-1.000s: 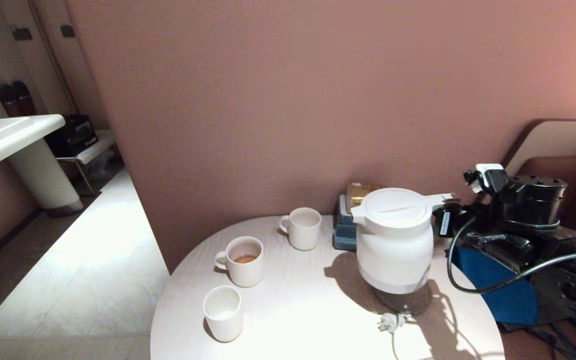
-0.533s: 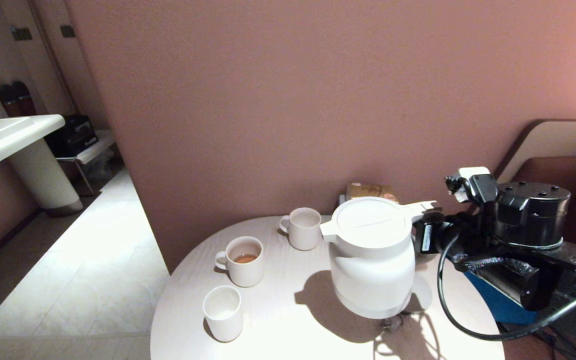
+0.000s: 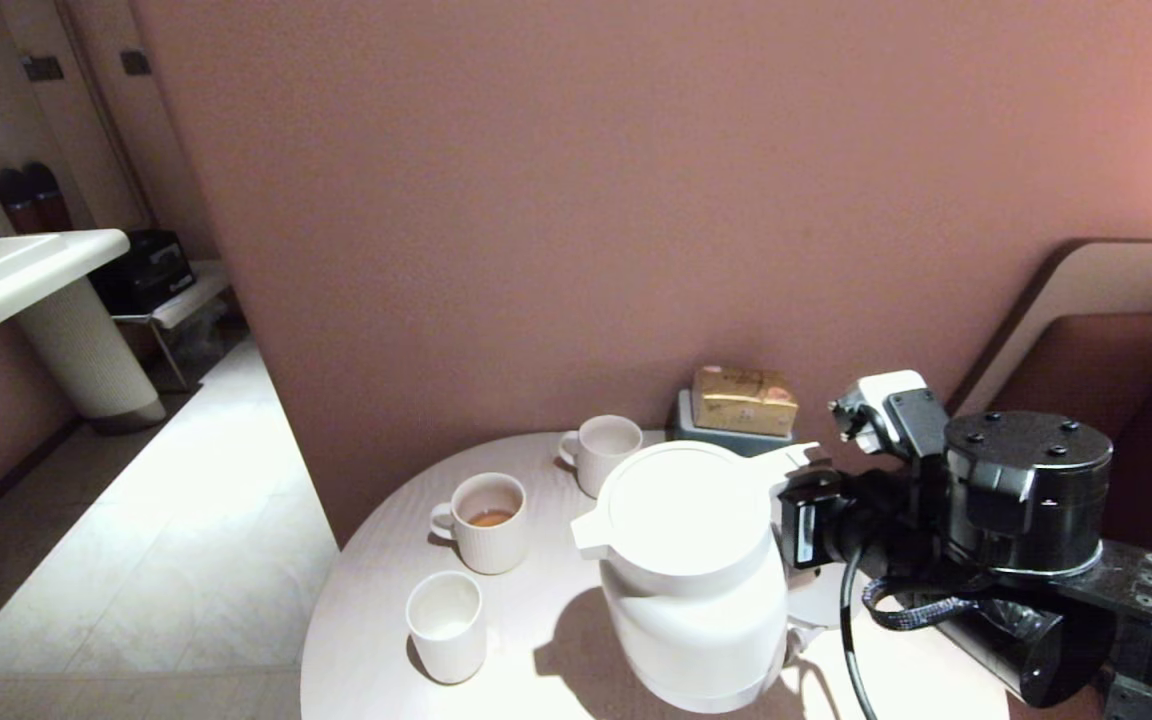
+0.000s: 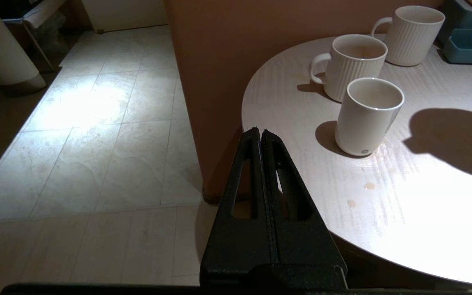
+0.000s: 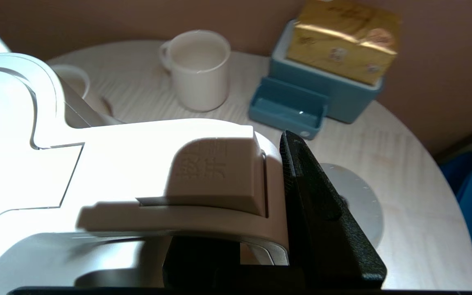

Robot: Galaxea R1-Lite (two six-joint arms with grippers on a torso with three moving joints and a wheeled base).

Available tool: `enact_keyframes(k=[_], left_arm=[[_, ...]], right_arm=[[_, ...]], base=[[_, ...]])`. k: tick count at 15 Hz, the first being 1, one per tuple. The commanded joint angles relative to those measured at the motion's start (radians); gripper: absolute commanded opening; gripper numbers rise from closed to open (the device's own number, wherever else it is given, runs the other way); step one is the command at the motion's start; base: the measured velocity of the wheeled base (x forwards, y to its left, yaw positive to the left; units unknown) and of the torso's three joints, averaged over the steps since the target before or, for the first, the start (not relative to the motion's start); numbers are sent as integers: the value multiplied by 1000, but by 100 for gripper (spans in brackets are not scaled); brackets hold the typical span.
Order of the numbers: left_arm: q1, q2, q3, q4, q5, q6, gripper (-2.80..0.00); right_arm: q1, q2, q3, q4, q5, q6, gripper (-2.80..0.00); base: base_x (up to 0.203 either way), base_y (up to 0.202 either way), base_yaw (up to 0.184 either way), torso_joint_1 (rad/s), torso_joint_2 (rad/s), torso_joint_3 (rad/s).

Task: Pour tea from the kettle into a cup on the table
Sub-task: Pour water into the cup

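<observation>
- Kettle (image 3: 691, 580) base just inside near picture edge; its far contents hidden under the lid.
- Upright over table (image 3: 376, 640), spout left toward cup (image 3: 446, 625).
- Right gripper (image 3: 804, 515) clamps its handle.
- Left gripper (image 4: 260, 137) closed, empty, beside table's left edge.

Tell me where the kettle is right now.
In the head view the kettle hangs over the table's right half, held by its handle in the right gripper, spout toward the cup.
</observation>
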Motion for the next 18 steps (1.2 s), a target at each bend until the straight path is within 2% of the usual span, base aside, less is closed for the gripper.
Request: enact_keyframes(k=[1, 6, 10, 14, 18], left_arm=[[0, 1, 0, 0, 0, 0, -280], [0, 1, 0, 0, 0, 0, -280], [0, 1, 0, 0, -1, 0, -280], [0, 1, 0, 0, 0, 0, -280], [0, 1, 0, 0, 0, 0, -280]], right_arm=[[38, 41, -5, -5, -8, -2, -280], [92, 193, -96, -11, -40, -13, -280], [124, 240, -181, 1, -59, -55, -280], [187, 274, -253, 63, -90, -59, -280], [199, 332, -306, 78, -115, -90, -280]], base=[[0, 0, 0, 0, 0, 0], [0, 0, 0, 0, 0, 0], [0, 0, 0, 0, 0, 0], [0, 0, 0, 0, 0, 0], [0, 0, 0, 0, 0, 0]])
